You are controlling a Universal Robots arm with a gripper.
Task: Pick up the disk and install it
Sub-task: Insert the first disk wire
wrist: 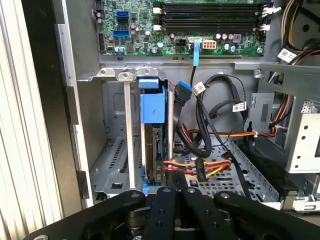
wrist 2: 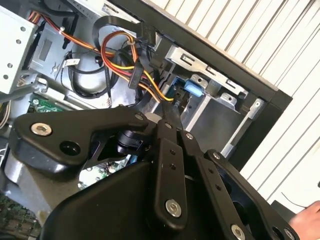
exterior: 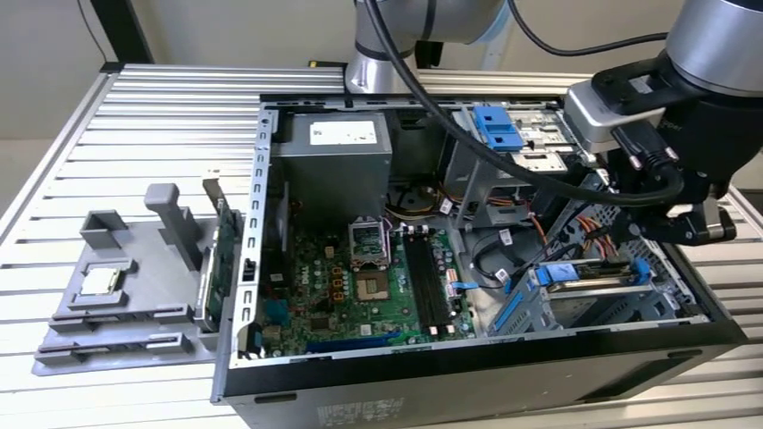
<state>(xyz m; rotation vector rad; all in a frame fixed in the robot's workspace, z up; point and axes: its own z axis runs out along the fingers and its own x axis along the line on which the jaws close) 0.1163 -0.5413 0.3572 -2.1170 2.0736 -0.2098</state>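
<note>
Grey arm (exterior: 721,45) bent over, wrist angled down, tool (wrist 2: 170,111) fingers pressed together

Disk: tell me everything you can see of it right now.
The disk stands on edge in a slot of the grey metal drive cage, with a dark side face showing and a blue plastic rail frame around it. Coloured power wires run beside it. The gripper is close at its near edge; contact can't be told.

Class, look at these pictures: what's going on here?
A robot arm is working inside an open computer case. Its gripper is beside the drive cage at the exterior view's right, close to the disk. The disk, in its blue rail, stands on edge in the cage beside the metal guides. The gripper does not grip it.
</note>
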